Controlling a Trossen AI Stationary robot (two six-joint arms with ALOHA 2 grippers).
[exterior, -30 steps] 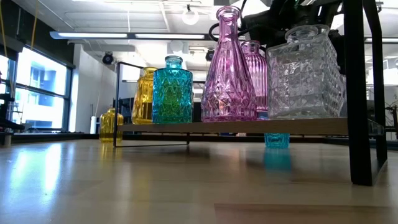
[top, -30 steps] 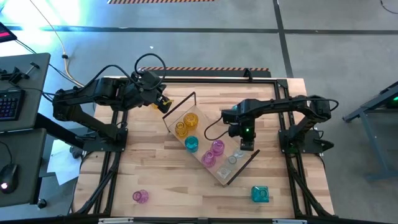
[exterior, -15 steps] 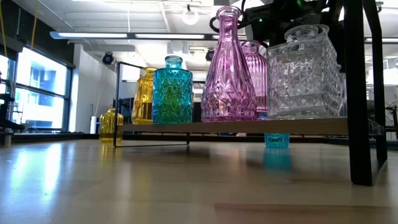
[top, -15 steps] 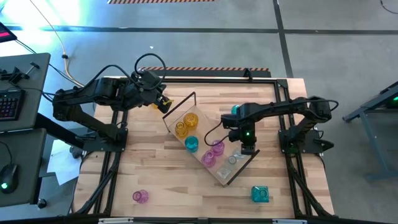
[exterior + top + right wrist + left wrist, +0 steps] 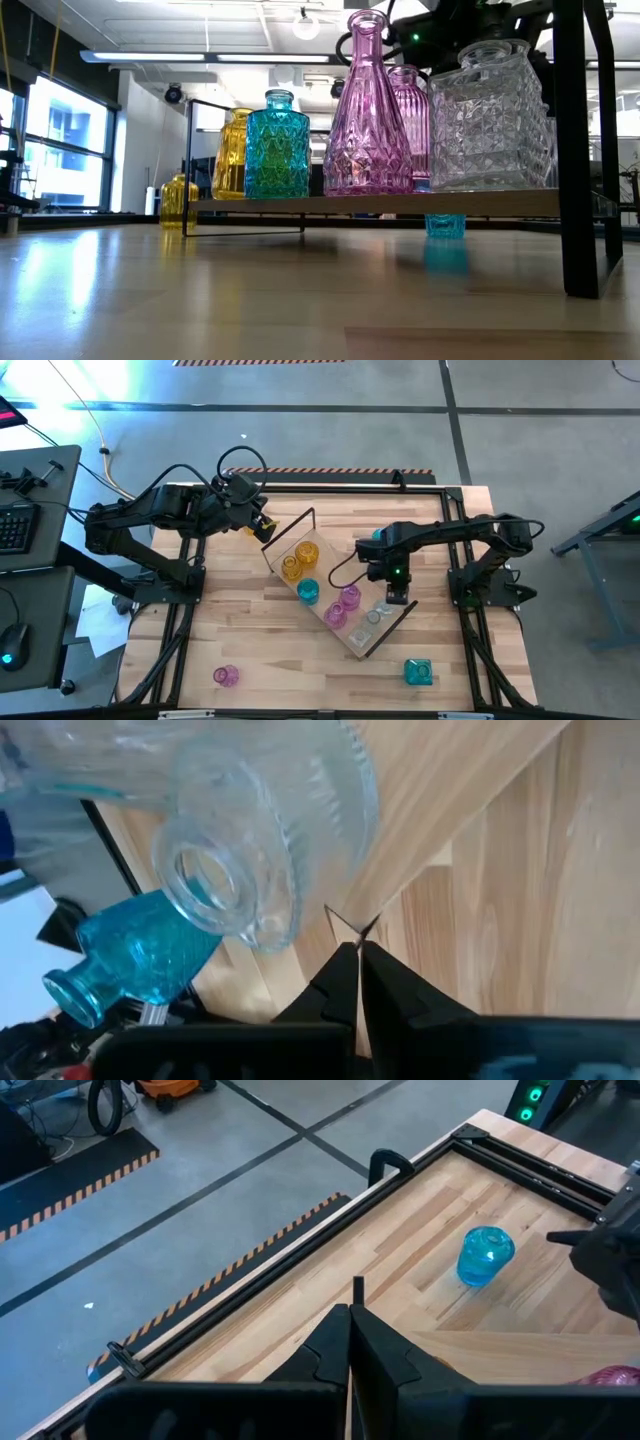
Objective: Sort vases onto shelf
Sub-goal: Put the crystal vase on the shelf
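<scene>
The shelf, a light-wood board with black end loops, lies slanted across the table's middle. On it stand two yellow vases, a teal one, two pink ones and clear ones. A pink vase, a teal vase, another teal vase and a yellow vase rest on the tabletop. My right gripper is shut over the shelf's right end, beside the clear vase. My left gripper is shut, high over the shelf's far-left end. My right gripper points steeply down with shut fingers, its tips close to the shelf board's edge. Whether they touch the board, I cannot tell. They hold nothing.
The table has a black frame rail along its edges. Free tabletop lies at the near left and at the far right. A desk with a keyboard stands left of the table.
</scene>
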